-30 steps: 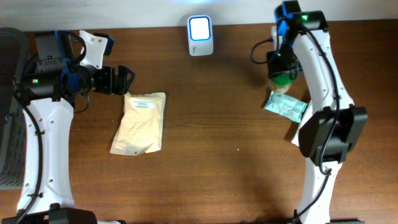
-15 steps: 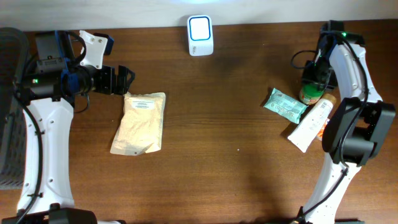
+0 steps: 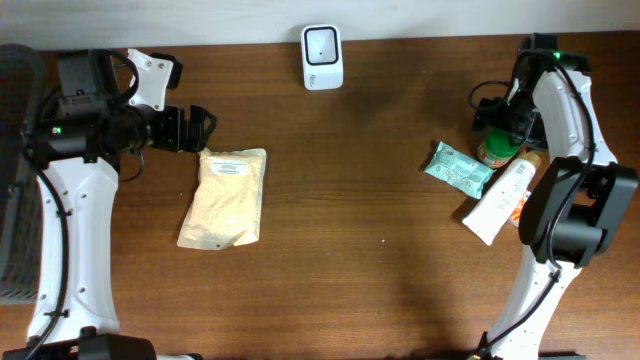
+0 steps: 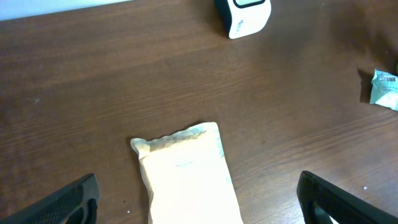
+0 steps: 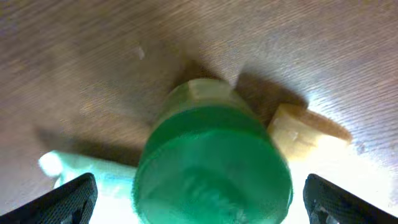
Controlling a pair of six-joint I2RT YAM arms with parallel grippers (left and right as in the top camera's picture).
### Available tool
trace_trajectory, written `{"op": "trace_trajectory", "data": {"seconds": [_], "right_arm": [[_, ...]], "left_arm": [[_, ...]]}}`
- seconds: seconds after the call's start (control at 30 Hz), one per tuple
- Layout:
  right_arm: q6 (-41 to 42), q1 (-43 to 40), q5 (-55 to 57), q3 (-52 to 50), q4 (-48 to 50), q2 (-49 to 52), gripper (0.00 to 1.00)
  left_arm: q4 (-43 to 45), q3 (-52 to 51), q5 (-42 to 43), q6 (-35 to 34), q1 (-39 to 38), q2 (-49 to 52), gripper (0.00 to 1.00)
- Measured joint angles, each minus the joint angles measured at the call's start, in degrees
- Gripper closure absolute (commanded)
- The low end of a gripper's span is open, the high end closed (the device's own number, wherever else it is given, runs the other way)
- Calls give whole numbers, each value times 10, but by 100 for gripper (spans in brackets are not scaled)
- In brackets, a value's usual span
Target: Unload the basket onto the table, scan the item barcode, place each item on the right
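The white barcode scanner [image 3: 322,57] stands at the table's back edge, its window dark; the left wrist view has the scanner [image 4: 244,15] at the top. A green-lidded jar [image 3: 494,151] stands at the right between a teal packet [image 3: 457,167] and a white tube [image 3: 497,198]. My right gripper [image 3: 500,130] hangs open just above it. In the right wrist view the jar's lid [image 5: 214,162] fills the gap and touches neither finger. My left gripper [image 3: 205,128] is open over the top end of a beige pouch [image 3: 225,195], which lies flat below it [image 4: 189,174].
The teal packet [image 4: 385,90] shows at the right edge of the left wrist view. The tube's tan cap [image 5: 305,127] lies beside the jar. A dark grey bin [image 3: 12,170] sits off the table's left edge.
My right arm carried the jar a short way further right, set it down and opened. The scanner's window went from lit to dark. The left arm stayed still.
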Motion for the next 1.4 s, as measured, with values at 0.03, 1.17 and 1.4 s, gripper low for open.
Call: {"op": "trace_trajectory", "data": {"seconds": [0.03,1.17,1.4], "right_arm": [[0,0,-10,15,-18,0,2],[71,370,-350,-134,254,-30,20],[90,388,-354,-135,284,-23,20]], "left_arm": [[0,0,0,0,0,0,1],[-50,-21,-70,-46,1,48,100],[-35,-42,-131,-50,28,146,100]]}}
